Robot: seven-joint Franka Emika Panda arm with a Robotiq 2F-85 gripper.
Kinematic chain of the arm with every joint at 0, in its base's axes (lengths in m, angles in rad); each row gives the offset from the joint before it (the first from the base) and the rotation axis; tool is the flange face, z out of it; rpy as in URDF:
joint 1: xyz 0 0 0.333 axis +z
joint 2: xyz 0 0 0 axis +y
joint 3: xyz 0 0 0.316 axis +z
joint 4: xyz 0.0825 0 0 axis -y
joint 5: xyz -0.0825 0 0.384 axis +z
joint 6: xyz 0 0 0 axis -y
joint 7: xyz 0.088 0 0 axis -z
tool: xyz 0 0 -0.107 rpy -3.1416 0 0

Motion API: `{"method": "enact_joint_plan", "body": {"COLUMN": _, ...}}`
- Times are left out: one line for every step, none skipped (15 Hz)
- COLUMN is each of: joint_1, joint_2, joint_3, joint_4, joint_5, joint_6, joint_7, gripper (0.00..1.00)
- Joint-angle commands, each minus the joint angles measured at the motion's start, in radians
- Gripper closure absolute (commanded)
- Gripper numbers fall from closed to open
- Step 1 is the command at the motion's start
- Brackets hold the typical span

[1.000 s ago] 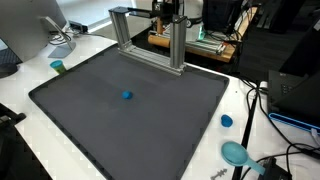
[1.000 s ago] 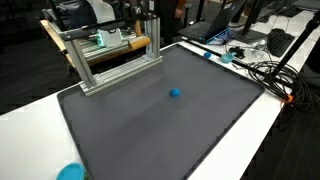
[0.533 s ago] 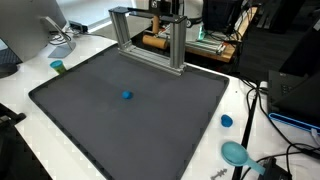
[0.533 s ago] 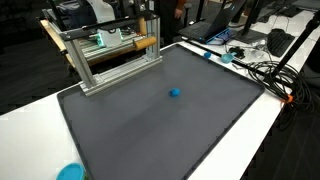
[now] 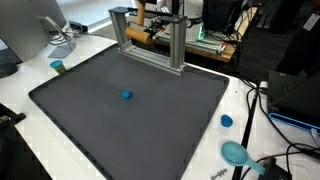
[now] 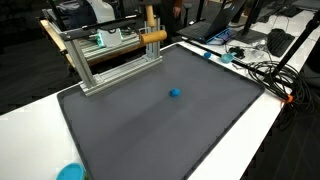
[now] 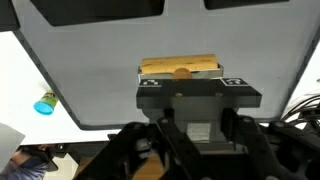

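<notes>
At the left edge of the white table [image 5: 25, 90], just off the dark mat [image 5: 100, 130], stands a small teal cup [image 5: 58, 67]. On the mat, a little to the left of its middle, lies a small blue ball [image 5: 126, 96], well apart from all other things. At the far edge of the mat stands a metal frame [image 5: 178, 45]. The wooden roller [image 5: 140, 31] is close by this frame, near its upper part, as both exterior views show; I cannot tell if it touches the frame. In the wrist view the gripper [image 7: 190, 84] is clenched on the black mount of this roller, which sits out beyond it. Near the right edge of the table, off the mat, lies a blue cap [image 5: 226, 121]. Nearer to the front right corner is a teal spoon [image 5: 236, 152], with cables [image 5: 262, 100] beside them.
</notes>
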Motion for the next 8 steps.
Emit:
{"method": "enact_joint_plan", "body": {"joint_1": -0.039, "joint_2": 0.168, "joint_3": 0.019, "joint_4": 0.207, "joint_5": -0.066, "joint_6": -0.057, "joint_7": 0.051, "gripper": 0.78}}
{"method": "enact_joint_plan", "body": {"joint_1": -0.04, "joint_2": 0.212, "joint_3": 0.021, "joint_4": 0.253, "joint_5": -0.083, "joint_6": -0.073, "joint_7": 0.054, "gripper": 0.78}}
{"method": "enact_joint_plan", "body": {"joint_1": -0.042, "joint_2": 0.254, "joint_3": 0.023, "joint_4": 0.293, "joint_5": -0.102, "joint_6": -0.087, "joint_7": 0.064, "gripper": 0.78}}
{"method": "enact_joint_plan", "body": {"joint_1": -0.044, "joint_2": 0.298, "joint_3": 0.024, "joint_4": 0.323, "joint_5": -0.123, "joint_6": -0.082, "joint_7": 0.079, "gripper": 0.78}}
{"method": "enact_joint_plan", "body": {"joint_1": -0.039, "joint_2": 0.338, "joint_3": 0.02, "joint_4": 0.349, "joint_5": -0.136, "joint_6": -0.082, "joint_7": 0.085, "gripper": 0.78}}
{"method": "enact_joint_plan", "body": {"joint_1": -0.033, "joint_2": 0.372, "joint_3": 0.015, "joint_4": 0.368, "joint_5": -0.15, "joint_6": -0.081, "joint_7": 0.09, "gripper": 0.78}}
{"method": "enact_joint_plan", "body": {"joint_1": -0.026, "joint_2": 0.409, "joint_3": 0.007, "joint_4": 0.382, "joint_5": -0.156, "joint_6": -0.079, "joint_7": 0.086, "gripper": 0.78}}
{"method": "enact_joint_plan", "body": {"joint_1": -0.02, "joint_2": 0.442, "joint_3": -0.001, "joint_4": 0.396, "joint_5": -0.16, "joint_6": -0.08, "joint_7": 0.079, "gripper": 0.78}}
